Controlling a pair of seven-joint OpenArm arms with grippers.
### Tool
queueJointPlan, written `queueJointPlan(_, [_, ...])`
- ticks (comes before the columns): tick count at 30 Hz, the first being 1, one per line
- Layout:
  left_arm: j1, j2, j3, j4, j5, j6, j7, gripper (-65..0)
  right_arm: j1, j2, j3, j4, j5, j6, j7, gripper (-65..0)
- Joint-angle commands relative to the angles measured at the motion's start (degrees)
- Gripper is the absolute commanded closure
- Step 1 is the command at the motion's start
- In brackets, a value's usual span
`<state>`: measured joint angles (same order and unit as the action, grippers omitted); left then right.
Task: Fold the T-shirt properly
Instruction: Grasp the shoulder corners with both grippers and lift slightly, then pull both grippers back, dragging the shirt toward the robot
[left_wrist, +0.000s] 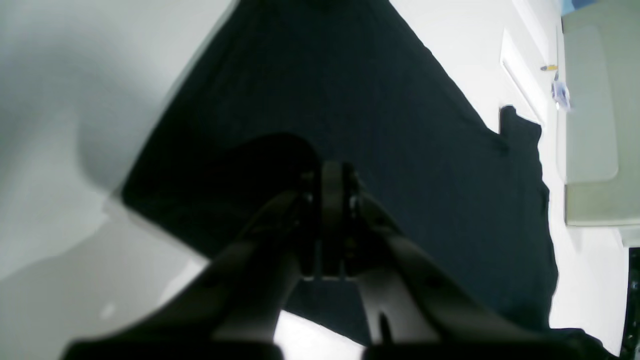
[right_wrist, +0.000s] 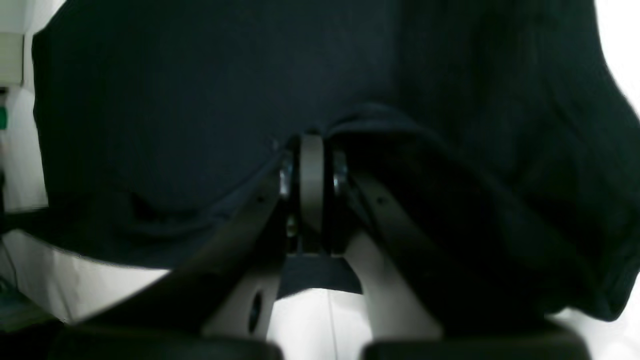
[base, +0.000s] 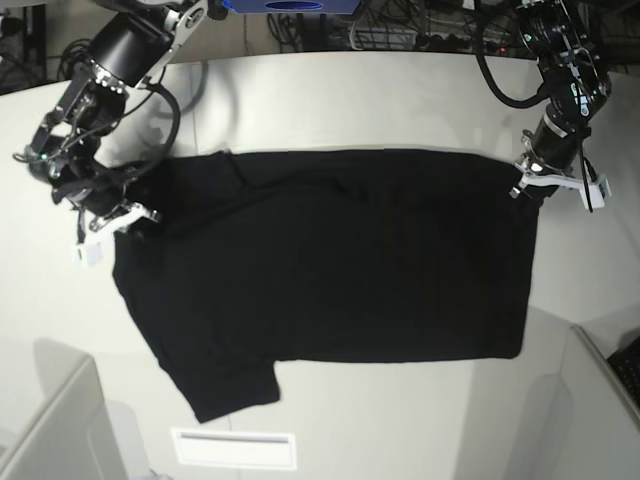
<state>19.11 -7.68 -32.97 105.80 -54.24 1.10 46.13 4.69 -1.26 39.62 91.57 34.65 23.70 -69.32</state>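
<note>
- One T-shirt (base: 330, 260) is all we count on the white table (base: 400, 100): black, plain side up, its far side held up off the table by both grippers, its long axis running across the base view.
- One short sleeve (base: 225, 385) shows clearly, sticking out toward the near edge on that view's left; the print is not visible from any view.
- Two arms are over the cloth, one at each end of its far edge.
- Our left gripper (left_wrist: 332, 175) sits at the far corner on the base view's right, claws clenched together on the T-shirt's edge, with dark fabric bunched just beside them.
- Our right gripper (right_wrist: 311, 150) is at the opposite far corner, claws clenched on a raised fold of the T-shirt.
- One flat white label-like rectangle (base: 235, 449) lies on the table near the sleeve, apart from it.
- We see no containers.
</note>
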Motion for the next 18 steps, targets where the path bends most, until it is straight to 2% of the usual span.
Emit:
queueJointPlan(1, [-0.34,-0.54,-0.39,0.09,-0.66,-0.36,-0.72,0.0,2.04,0.69,-0.10,0.69,-0.32,-0.36,1.06,0.0])
queueJointPlan(7, [-2.10,-0.89,-0.39,-2.81,-0.66,-0.27,-0.81,0.0,6.78,0.60,-0.19,-2.91,-3.31,-0.45,2.55,0.0])
queueJointPlan(11, [-3.86,-0.98,-0.39,-4.74,-0.66,4.04,-0.90,0.0,8.45,0.69,-0.19,-7.13,-3.40,-0.54,3.78,0.0])
queueJointPlan(14, [-5.27,-0.98,-0.30,-4.74,-0.66,4.39,-0.63,0.0,8.63,0.69,-0.36,-8.27,-3.40,-0.54,5.71,0.0])
queueJointPlan(18, [-7.03,-1.06,-0.30,-4.83,-0.66,4.39,-0.63,0.0,8.72,0.86,-4.23,-9.42,-3.40,-0.63,8.62,0.0])
